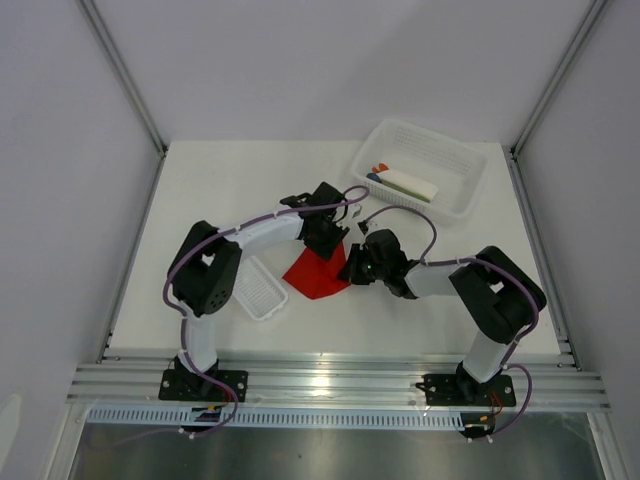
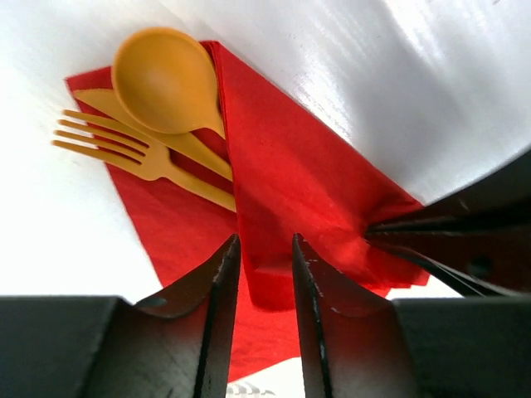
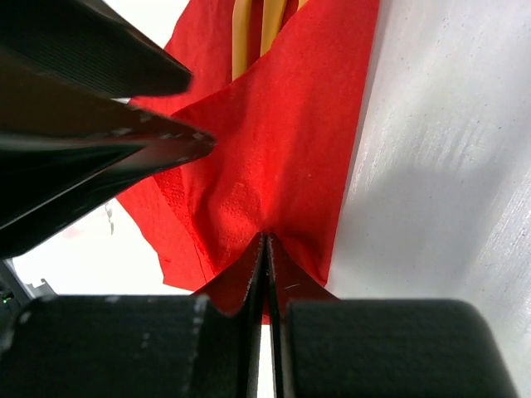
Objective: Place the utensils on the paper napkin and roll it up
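Left wrist: utensils (image 2: 166, 124) point handles toward the parted left hand (image 2: 265, 245) straddling the paper napkin (image 2: 307, 166) fold, which the right hand (image 3: 265, 242) pinches.

The napkin (image 2: 307, 207) is thin red paper, a bit rough. The spoon (image 2: 166, 79) and fork (image 2: 124, 145) are smooth orange plastic. The bench (image 2: 398, 75) is shiny.

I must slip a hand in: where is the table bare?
Bare table lies far left, beyond the left arm, and along the near edge between both bases. Crowded: the middle, where the arms meet over the paper napkin beside the white tray, and the far-right corner, holding the mesh basket.
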You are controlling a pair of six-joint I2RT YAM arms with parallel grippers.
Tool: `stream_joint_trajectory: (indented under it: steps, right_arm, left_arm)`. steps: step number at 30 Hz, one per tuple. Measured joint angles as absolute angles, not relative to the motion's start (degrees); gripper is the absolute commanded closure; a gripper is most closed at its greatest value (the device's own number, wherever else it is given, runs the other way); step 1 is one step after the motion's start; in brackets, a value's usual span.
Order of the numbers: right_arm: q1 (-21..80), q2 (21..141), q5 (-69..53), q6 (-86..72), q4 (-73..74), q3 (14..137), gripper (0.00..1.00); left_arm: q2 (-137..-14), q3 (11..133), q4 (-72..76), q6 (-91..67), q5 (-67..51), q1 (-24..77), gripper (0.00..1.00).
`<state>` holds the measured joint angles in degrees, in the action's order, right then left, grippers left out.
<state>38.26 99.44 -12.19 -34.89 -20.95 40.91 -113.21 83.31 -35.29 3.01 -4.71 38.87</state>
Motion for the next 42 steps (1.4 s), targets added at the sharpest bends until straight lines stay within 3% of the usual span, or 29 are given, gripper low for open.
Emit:
stream_joint_trajectory:
  steps: [12,18,29,42]
  right_arm:
    - [38.3,99.4,-11.3,-34.8,-21.1,40.9,0.95]
    - [38.4,99.0,-10.5,-34.1,-20.7,40.9,0.95]
    - [39.2,97.2,-9.3,-32.8,-20.2,40.9,0.95]
    - [39.7,97.1,-8.8,-32.2,-19.7,40.9,0.95]
  left_arm:
    - [-110.5,83.2,-36.9,3.9,-5.1,38.9,0.32]
    - [-113.4,85.8,-38.9,2.5,-5.9,38.9,0.28]
    - [-115.9,88.3,-41.5,1.5,-7.6,38.9,0.34]
    - [-115.9,86.9,-43.2,1.4,-6.2,38.9,0.61]
